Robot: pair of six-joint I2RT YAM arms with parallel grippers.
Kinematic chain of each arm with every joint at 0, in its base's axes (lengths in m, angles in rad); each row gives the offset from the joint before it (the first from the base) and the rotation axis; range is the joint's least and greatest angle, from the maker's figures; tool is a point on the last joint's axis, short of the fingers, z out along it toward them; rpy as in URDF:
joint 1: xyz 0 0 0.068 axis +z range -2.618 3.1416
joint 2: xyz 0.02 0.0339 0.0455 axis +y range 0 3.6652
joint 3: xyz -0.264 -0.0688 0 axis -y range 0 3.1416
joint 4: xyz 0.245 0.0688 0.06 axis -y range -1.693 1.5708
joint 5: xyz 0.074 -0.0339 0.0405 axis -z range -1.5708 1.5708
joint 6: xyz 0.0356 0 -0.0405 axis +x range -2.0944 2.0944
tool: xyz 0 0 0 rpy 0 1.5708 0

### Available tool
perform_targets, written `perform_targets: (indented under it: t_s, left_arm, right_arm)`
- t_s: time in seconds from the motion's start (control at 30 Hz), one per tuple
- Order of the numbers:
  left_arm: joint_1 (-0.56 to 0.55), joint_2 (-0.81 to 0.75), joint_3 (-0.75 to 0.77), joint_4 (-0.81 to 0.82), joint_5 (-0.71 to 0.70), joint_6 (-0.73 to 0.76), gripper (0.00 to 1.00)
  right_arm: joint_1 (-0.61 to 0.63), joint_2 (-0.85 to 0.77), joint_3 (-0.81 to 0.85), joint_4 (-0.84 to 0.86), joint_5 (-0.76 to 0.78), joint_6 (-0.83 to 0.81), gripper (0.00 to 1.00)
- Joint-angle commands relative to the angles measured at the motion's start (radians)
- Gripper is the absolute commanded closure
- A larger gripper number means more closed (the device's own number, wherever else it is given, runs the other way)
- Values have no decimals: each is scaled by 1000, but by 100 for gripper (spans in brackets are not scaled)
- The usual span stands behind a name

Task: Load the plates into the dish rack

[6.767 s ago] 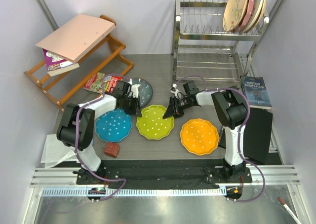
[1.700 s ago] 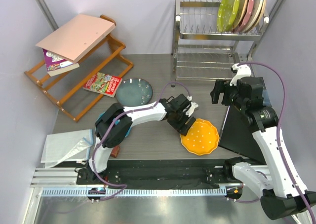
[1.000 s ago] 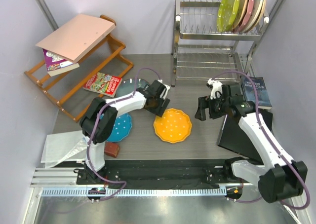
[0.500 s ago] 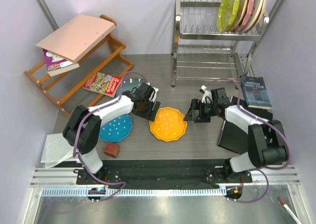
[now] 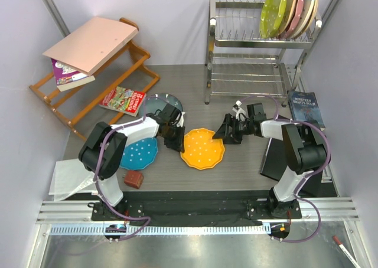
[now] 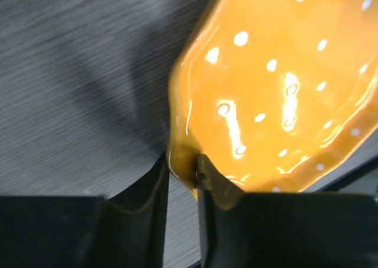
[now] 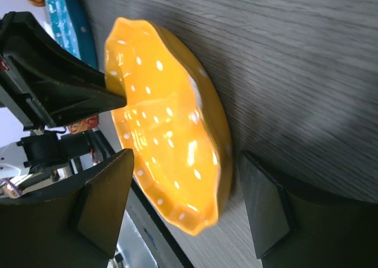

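The orange plate (image 5: 202, 148) lies mid-table. My left gripper (image 5: 176, 139) is shut on its left rim; the left wrist view shows the jaws pinching the plate's (image 6: 277, 91) edge at the gripper (image 6: 182, 169). My right gripper (image 5: 226, 133) is open, its fingers on either side of the plate's (image 7: 171, 150) right rim without touching. The blue plate (image 5: 139, 153) lies to the left. The dark grey plate (image 5: 158, 103) is partly hidden behind the left arm. The lime green plate (image 5: 273, 11) stands in the dish rack's (image 5: 254, 43) top tier.
Cream and pink plates (image 5: 295, 11) stand beside the green one in the rack. A wooden shelf (image 5: 88, 67) with books is at the back left, a magazine (image 5: 123, 98) below it. A brown block (image 5: 133, 179) is front left; a book (image 5: 306, 108) and black pad (image 5: 295, 159) lie right.
The left gripper has shut on the orange plate's left rim. The right gripper has moved right to the plate's right rim, its jaws much wider.
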Motion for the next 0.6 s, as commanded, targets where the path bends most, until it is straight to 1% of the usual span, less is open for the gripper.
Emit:
perform_targets:
  t_s: [0.0, 0.03, 0.1, 0.17, 0.27, 0.47, 0.57]
  left_arm:
    - [6, 36, 17, 69, 96, -27, 84]
    - [9, 41, 17, 70, 101, -30, 95]
    - [17, 51, 10, 73, 108, -30, 100]
    - [24, 54, -2, 84, 110, -35, 100]
    - [33, 58, -9, 108, 104, -47, 100]
    - [60, 74, 25, 138, 87, -46, 100]
    - [76, 73, 43, 142, 82, -47, 100]
  right_arm:
    - [2, 62, -22, -7, 32, -28, 23]
    - [2, 65, -25, -7, 20, -32, 23]
    - [2, 77, -22, -43, 14, -63, 26]
    - [3, 91, -36, -48, 12, -77, 27]
    - [6, 112, -39, -49, -34, -89, 28]
    - [14, 144, -1, -178, -74, -181, 29]
    - [14, 134, -13, -197, -68, -213, 29]
